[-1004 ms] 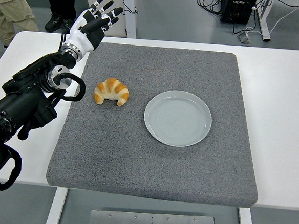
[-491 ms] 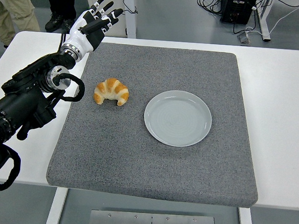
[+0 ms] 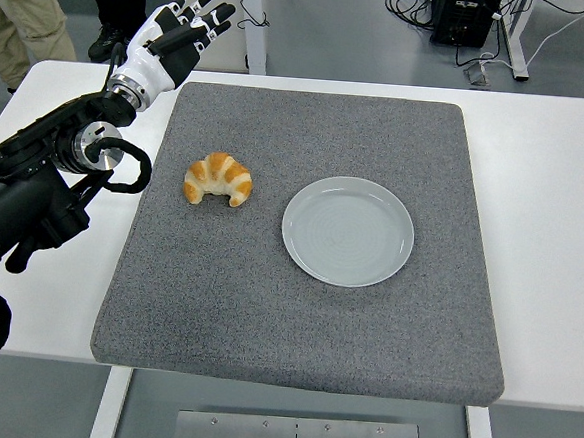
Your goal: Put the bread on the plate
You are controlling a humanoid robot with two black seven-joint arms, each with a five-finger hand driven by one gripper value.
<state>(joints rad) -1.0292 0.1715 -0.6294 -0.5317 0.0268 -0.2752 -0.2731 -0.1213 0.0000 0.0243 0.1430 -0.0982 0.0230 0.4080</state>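
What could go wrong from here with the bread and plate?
The left robot hand is open beyond the mat's far left corner, well away from the croissant, so a poor approach may nudge it aside. The curved croissant could slip from the fingers. The plate lies loose and may slide if bumped.

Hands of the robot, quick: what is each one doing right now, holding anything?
Left hand: open, fingers spread, holding nothing, raised past the table's far-left corner.
Right hand: not in view.

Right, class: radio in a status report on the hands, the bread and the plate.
Left hand open, raised beyond the mat's far-left corner; right not in view. Croissant on the grey mat, untouched. Plate empty, path clear.
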